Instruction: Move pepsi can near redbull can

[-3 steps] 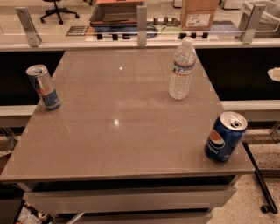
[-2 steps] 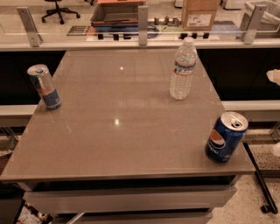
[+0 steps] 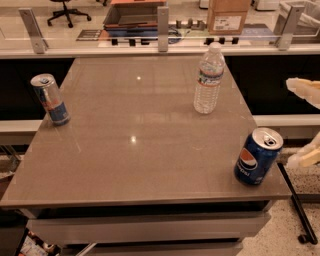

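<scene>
While the pepsi can is standing upright at the front right corner of the surface, close to both the right edge and the front edge, the gripper is hanging off the surface at the far right of the view. It is released and grasping nothing. Its two pale fingers are spreading well apart, one above the other in the view. The lower one is sitting just beside the can's right side (whether it is touching the can cannot be told), and the upper one is sitting higher, out past the right edge.

The redbull can is standing upright near the left edge, about midway back, well apart from the pepsi can. Between the two cans the middle of the surface is lying bare from the front edge to the back, with only reflections of ceiling lights showing on it.

A water bottle is standing upright toward the back right, near the right edge and well behind the pepsi can. Beyond the back edge a cardboard box is sitting on a counter, and an office chair is showing at the top left.
</scene>
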You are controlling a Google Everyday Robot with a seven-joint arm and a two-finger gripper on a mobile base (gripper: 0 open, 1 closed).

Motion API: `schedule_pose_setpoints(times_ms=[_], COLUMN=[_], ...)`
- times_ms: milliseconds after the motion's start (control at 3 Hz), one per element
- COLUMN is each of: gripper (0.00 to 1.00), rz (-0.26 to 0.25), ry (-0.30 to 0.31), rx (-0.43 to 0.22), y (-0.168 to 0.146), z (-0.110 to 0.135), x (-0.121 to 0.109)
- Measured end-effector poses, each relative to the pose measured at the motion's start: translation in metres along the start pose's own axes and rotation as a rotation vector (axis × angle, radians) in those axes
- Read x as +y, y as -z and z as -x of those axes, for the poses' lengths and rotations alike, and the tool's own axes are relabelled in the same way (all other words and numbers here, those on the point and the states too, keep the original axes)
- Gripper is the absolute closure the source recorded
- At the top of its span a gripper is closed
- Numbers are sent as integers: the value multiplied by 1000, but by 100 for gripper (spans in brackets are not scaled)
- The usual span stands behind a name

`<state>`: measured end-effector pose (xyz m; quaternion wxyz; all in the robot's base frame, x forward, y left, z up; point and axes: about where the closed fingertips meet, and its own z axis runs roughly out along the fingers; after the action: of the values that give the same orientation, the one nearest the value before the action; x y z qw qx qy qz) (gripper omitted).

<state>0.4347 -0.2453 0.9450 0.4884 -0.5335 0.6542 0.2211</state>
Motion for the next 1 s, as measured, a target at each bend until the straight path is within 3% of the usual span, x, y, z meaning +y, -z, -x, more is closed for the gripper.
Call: schedule_pose_setpoints(times_ms=[333, 1000], gripper=[0, 0], rz=[16, 43], ry=[-35, -97], rx=[-57, -83], y=[-11, -26], z=[-4, -16], x=[9, 35])
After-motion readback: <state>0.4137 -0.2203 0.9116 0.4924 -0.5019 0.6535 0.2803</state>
